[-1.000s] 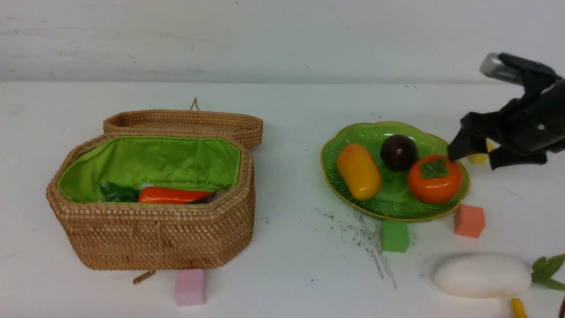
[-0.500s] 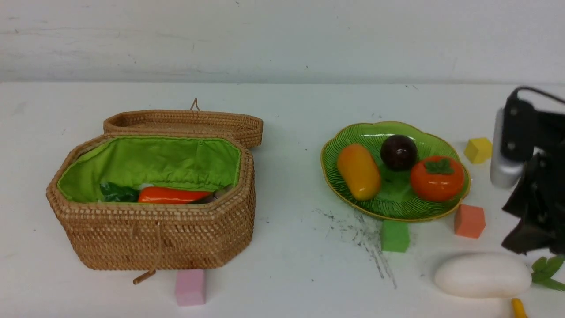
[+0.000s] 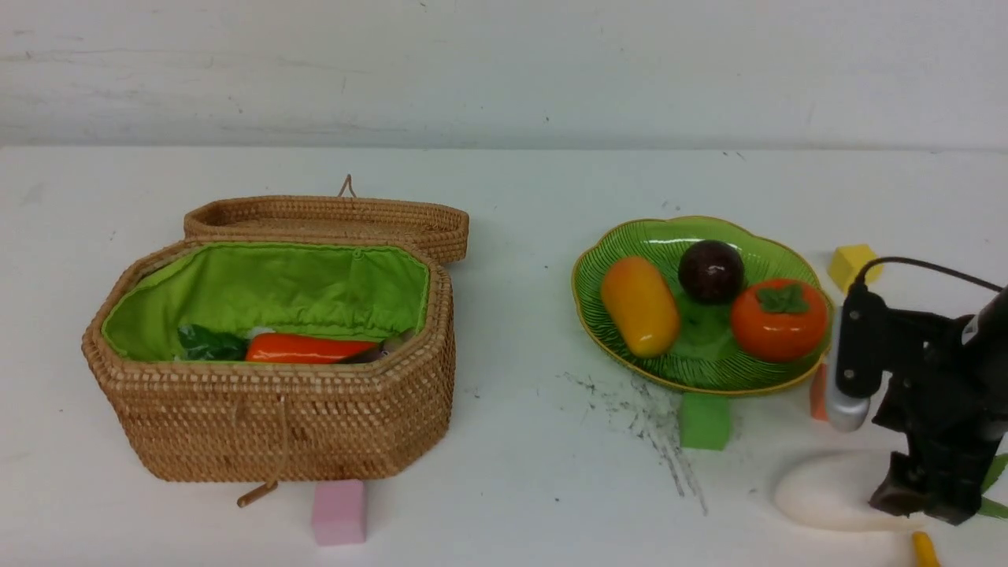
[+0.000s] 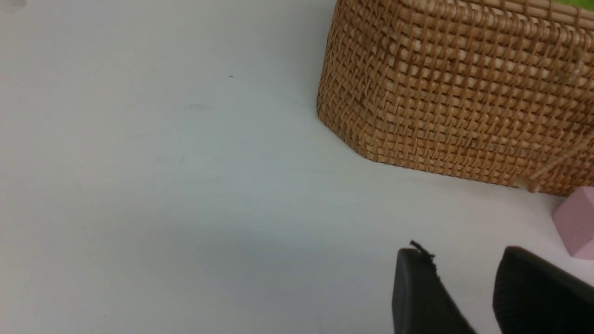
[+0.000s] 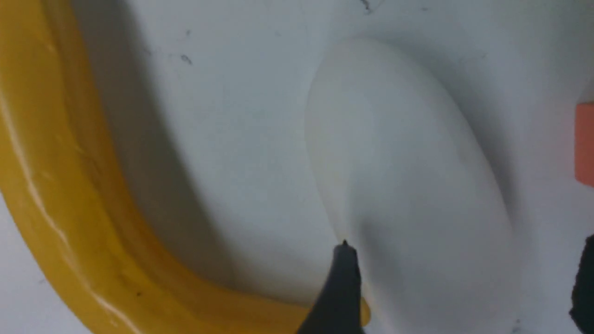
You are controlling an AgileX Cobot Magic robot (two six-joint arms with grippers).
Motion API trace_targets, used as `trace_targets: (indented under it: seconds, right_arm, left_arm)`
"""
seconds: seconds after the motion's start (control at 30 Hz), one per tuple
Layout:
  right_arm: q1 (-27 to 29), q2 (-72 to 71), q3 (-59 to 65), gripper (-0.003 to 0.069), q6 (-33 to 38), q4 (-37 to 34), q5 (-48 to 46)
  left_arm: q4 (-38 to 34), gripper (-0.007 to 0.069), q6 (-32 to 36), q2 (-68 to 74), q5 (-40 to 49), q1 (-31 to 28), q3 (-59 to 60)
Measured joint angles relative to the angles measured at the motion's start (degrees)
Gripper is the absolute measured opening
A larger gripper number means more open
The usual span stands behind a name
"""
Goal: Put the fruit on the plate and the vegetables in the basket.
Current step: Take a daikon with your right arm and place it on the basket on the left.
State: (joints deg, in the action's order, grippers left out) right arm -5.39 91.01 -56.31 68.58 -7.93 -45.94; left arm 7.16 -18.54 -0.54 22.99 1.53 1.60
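The green plate holds the mango, the maroon ball and the persimmon. In the basket lie the carrot with its leaves and a dark piece, partly hidden by the wall. The white radish lies at the front right. My right gripper stands open, low over its leaf end, one finger on either side. The banana curves beside the radish; only its tip shows in front. My left gripper is open and empty well in front of the basket.
Foam cubes lie about: pink before the basket, green and orange at the plate's front rim, yellow behind the right arm. The basket lid lies open behind it.
My right gripper has left the persimmon on the plate, swung toward the front and come down over the radish, jaws wide. Nothing else has moved.
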Motion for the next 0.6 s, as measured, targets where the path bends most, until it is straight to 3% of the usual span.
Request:
trace_targets:
  seconds: [0.17,0.33,0.6]
  right_arm:
    - [0.0,4.42,0.0,0.0654,0.0,0.73,0.32]
    - [0.0,8.97,-0.18,0.055,0.0,2.17,0.72]
    - [-0.07,7.64,-2.14,0.0551,0.0,2.81,-1.78]
  left_arm:
    - [0.0,0.0239,0.0,0.0,0.0,0.0,0.0]
    - [0.0,0.0239,0.0,0.0,0.0,0.0,0.0]
    - [0.0,0.0239,0.0,0.0,0.0,0.0,0.0]
